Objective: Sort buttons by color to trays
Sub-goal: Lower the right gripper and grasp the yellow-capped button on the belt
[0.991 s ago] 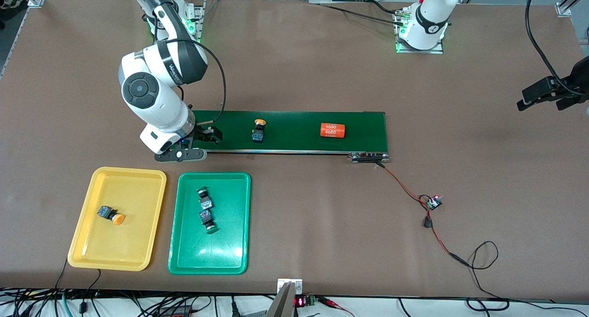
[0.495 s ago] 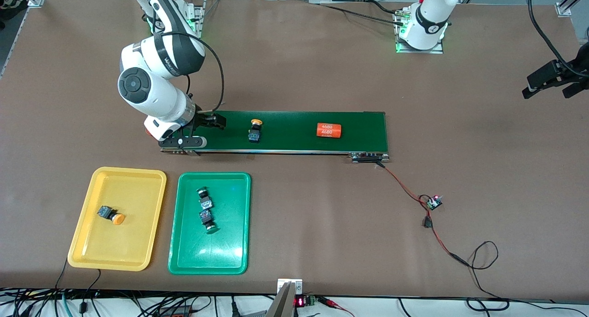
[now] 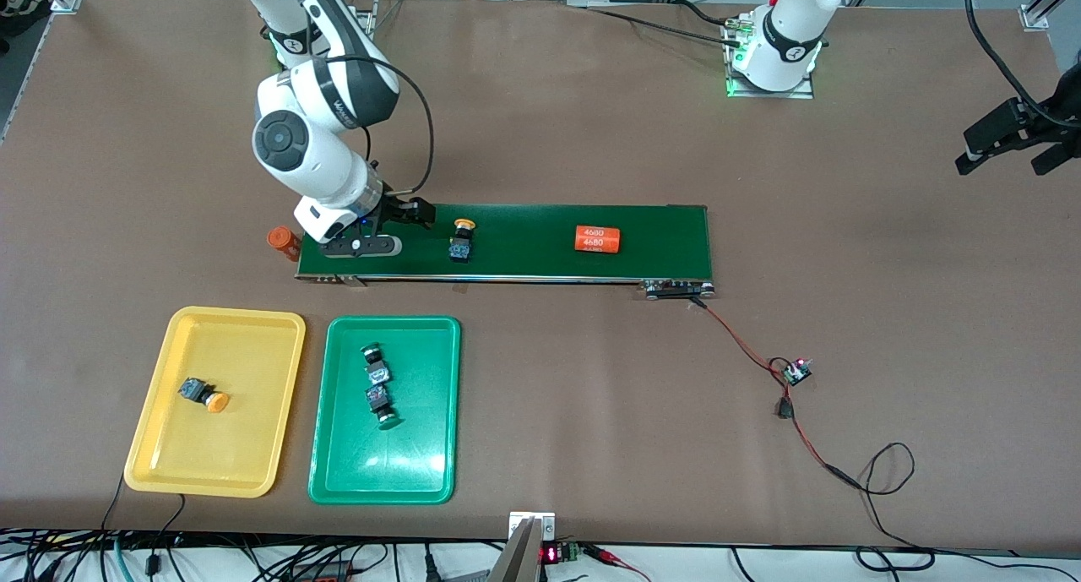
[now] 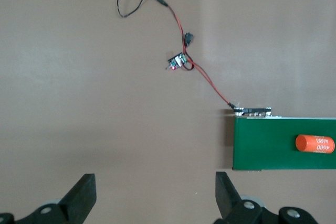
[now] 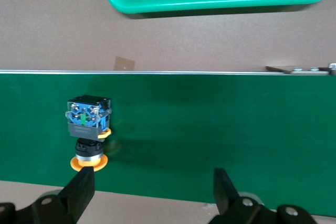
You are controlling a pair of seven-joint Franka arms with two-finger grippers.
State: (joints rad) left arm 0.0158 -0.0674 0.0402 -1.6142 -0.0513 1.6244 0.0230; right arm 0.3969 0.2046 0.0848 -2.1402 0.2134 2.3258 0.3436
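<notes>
belt [image 3: 524, 261]: bare between button [image 3: 461, 237] and cylinder [image 3: 597, 238] | blocking: 0

Glossy plastic trays [image 3: 384, 472]; matt brown table [image 3: 591, 413].

Yellow button [image 3: 461, 239] on belt, another in yellow tray [image 3: 253, 329], two green buttons [image 3: 379, 383] in green tray [image 3: 439, 337]

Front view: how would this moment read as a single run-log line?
right gripper: open, over conveyor belt, beside yellow button | left gripper: open, waiting | yellow tray: one button | green tray: two
</notes>
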